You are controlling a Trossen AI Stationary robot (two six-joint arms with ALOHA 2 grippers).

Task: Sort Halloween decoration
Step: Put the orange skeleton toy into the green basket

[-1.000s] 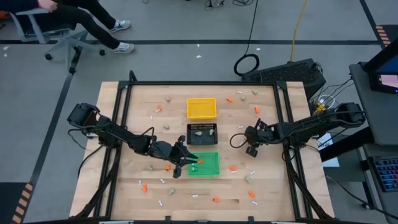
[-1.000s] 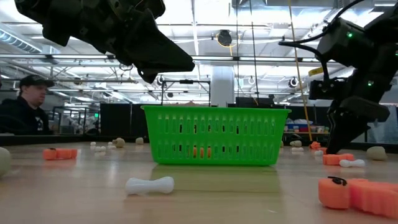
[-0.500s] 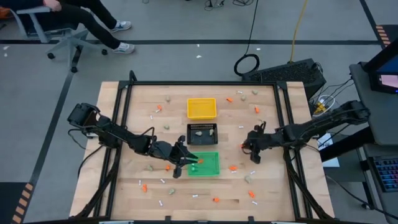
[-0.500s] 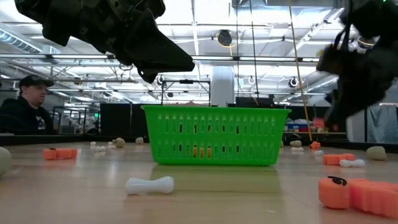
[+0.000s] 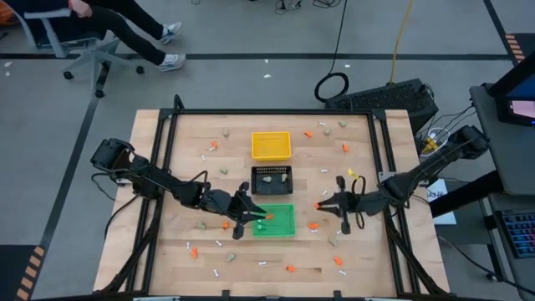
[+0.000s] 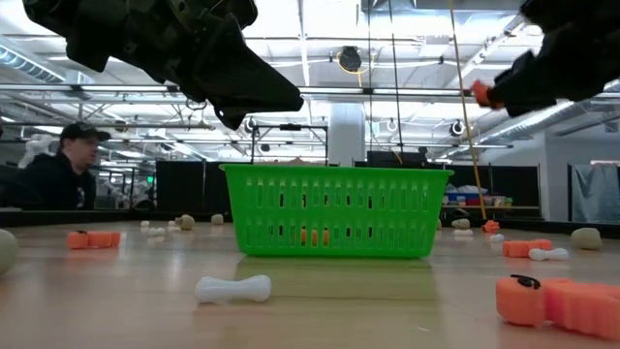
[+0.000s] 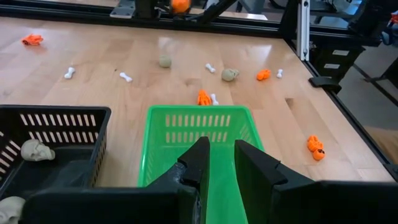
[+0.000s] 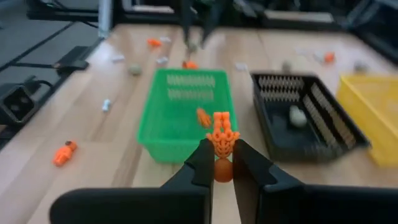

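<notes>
My right gripper (image 5: 323, 205) hangs above the table just right of the green tray (image 5: 280, 224), shut on an orange piece (image 8: 222, 140), which also shows in the low view (image 6: 480, 93). My left gripper (image 7: 222, 163) hovers over the green tray's left rim (image 5: 253, 216), its fingers a narrow gap apart with nothing between them. One orange bit (image 8: 203, 116) lies in the green tray. Beige lumps (image 7: 34, 149) lie in the black tray (image 5: 272, 178). The yellow tray (image 5: 271, 145) stands behind it. Orange bits, white sticks (image 6: 233, 288) and lumps lie scattered on the table. My right gripper pinches the orange piece by its rounded end (image 8: 221, 169) between the two fingertips. The spiky rest of the piece sticks out beyond the fingers. They come almost level from the table's right, pointing toward the green tray. The piece is lifted clear of the table.
More pieces lie near the front edge (image 5: 289, 268) and at the far right (image 5: 343, 147). Black frame rails (image 5: 167, 142) run along the table's sides. A person (image 6: 60, 165) sits beyond the table in the low view.
My right gripper has risen from the table with the orange piece and swung toward the near edge and the green tray. It has tipped from pointing down to almost level. The piece is now lifted clear.
</notes>
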